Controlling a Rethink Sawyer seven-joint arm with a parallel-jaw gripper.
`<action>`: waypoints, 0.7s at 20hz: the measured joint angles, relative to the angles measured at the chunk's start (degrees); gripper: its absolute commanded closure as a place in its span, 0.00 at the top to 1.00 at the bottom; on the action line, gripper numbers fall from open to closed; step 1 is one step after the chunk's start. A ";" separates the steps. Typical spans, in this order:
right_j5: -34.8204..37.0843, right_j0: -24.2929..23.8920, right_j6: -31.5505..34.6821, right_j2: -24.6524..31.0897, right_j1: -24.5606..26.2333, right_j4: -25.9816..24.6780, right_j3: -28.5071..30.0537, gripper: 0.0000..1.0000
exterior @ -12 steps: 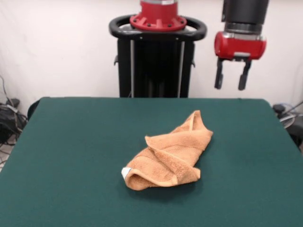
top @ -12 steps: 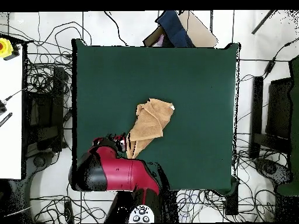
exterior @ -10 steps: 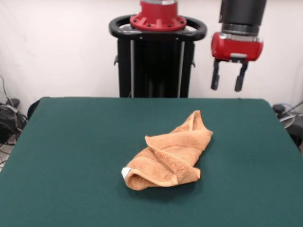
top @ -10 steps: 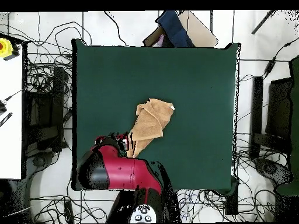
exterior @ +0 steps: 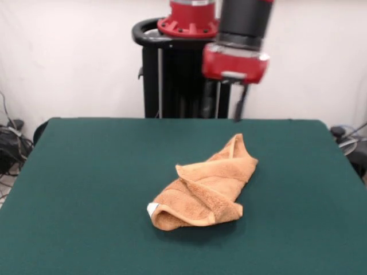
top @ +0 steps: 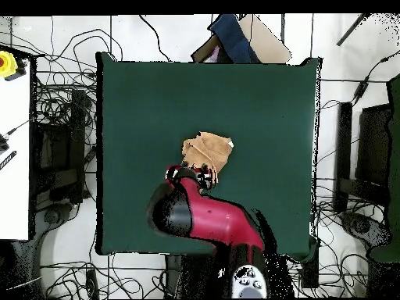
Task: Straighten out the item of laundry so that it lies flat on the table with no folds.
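Lying crumpled mid-table [exterior: 86,172], towel [exterior: 206,186], wide green margins

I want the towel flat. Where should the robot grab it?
Probably the pointed corner of the towel nearest the robot's pedestal, taken from above: it sticks out free of the bunched folds, so pulling it outward over the table should open them.

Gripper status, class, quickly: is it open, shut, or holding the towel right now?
Gripper: open; it hangs above the towel, holding nothing.
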 measured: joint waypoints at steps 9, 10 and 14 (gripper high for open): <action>-2.83 -9.64 0.00 3.32 7.68 -3.89 -2.48 1.00; -3.56 -10.46 0.00 4.03 8.91 -4.44 -2.56 1.00; -6.22 -12.18 0.00 6.50 13.13 -5.70 -2.58 1.00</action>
